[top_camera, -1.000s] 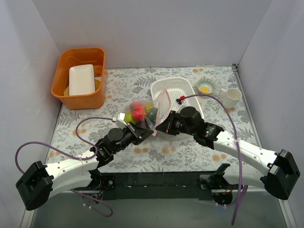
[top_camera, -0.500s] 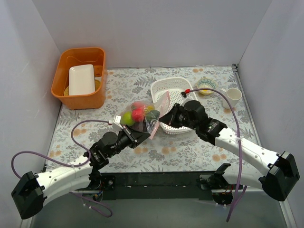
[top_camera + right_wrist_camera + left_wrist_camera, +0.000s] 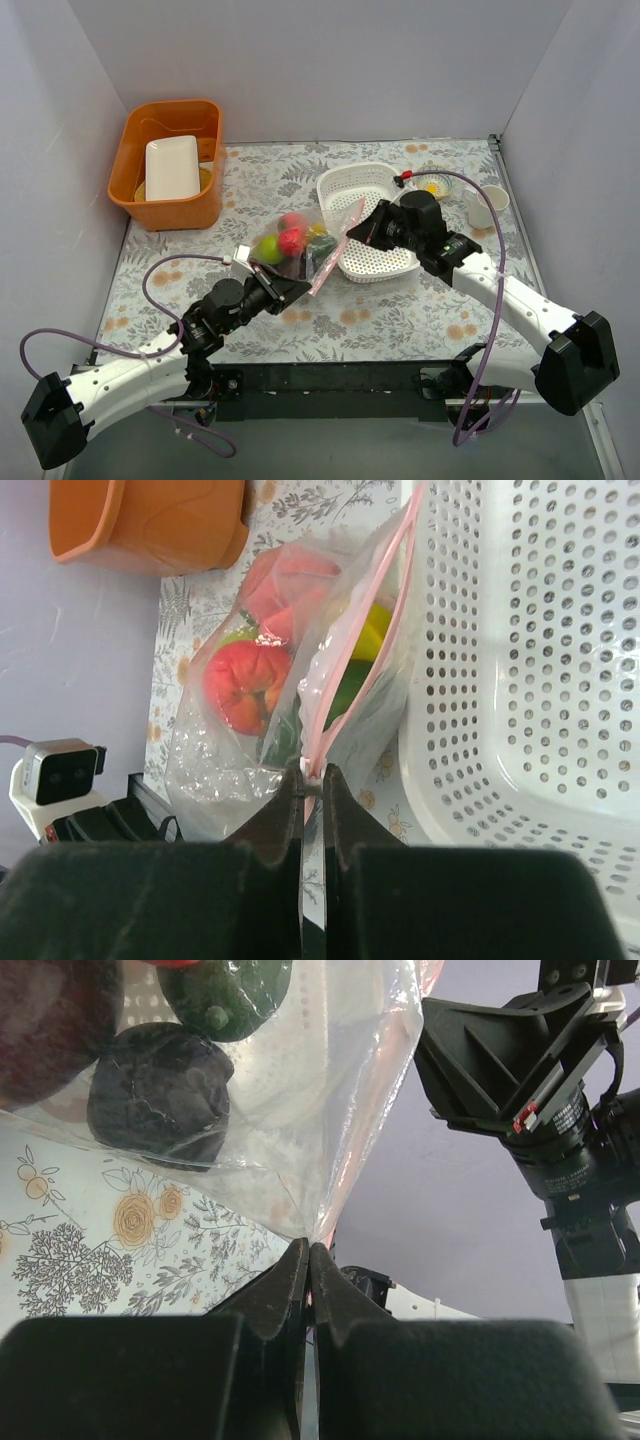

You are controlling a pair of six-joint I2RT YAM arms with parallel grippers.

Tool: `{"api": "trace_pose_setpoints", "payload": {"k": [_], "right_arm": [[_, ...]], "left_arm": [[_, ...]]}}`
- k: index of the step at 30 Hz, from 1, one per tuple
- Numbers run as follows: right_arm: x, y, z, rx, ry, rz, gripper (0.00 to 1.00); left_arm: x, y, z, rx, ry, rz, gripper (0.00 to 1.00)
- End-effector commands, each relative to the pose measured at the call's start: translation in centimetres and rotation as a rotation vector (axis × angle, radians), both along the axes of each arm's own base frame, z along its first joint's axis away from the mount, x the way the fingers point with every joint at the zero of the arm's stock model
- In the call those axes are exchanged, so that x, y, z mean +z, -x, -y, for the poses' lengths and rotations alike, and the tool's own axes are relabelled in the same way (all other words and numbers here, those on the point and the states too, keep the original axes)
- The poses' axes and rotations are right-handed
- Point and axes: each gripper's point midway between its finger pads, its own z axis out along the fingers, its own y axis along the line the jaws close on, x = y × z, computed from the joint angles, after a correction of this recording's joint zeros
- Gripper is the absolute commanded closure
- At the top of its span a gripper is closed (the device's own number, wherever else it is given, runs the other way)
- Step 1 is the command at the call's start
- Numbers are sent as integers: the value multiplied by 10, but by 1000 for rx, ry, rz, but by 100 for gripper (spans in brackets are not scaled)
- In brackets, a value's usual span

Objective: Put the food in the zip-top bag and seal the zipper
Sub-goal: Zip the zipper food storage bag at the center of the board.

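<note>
The zip-top bag (image 3: 290, 262) hangs between my two grippers just left of the white basket. The food is inside it: a red fruit (image 3: 291, 238), a green one (image 3: 267, 249), a pink one (image 3: 292, 220). The left wrist view shows a dark purple fruit (image 3: 155, 1090) and a green avocado (image 3: 225, 990) through the plastic. My left gripper (image 3: 305, 287) is shut on the bag's lower corner (image 3: 308, 1230). My right gripper (image 3: 362, 222) is shut on the pink zipper (image 3: 365, 670) (image 3: 340, 245), which runs taut between the grippers.
A white perforated basket (image 3: 345, 180) sits right behind the bag, under my right gripper. An orange tub (image 3: 170, 205) holding a white dish (image 3: 172, 168) stands at the back left. A small bowl (image 3: 432, 182) and a white cup (image 3: 490, 205) stand at the back right.
My right gripper has slid up and to the right along the pink zipper, away from the left gripper. The left gripper has drawn back slightly, still holding the bag's corner.
</note>
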Motion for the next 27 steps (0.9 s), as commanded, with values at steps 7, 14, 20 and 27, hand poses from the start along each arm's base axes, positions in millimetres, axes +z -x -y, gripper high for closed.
{"api": "trace_pose_setpoints", "payload": {"k": [7, 14, 20, 27], "right_arm": [[36, -65, 25, -78, 10, 145, 99], [34, -87, 33, -98, 25, 147, 99], [31, -104, 42, -124, 29, 145, 99], [33, -117, 44, -112, 42, 164, 99]], "left_arm": [[11, 8, -7, 18, 27, -66, 100], [11, 9, -13, 30, 5, -68, 100], [10, 11, -17, 32, 3, -73, 100], [7, 12, -17, 30, -2, -81, 100]]}}
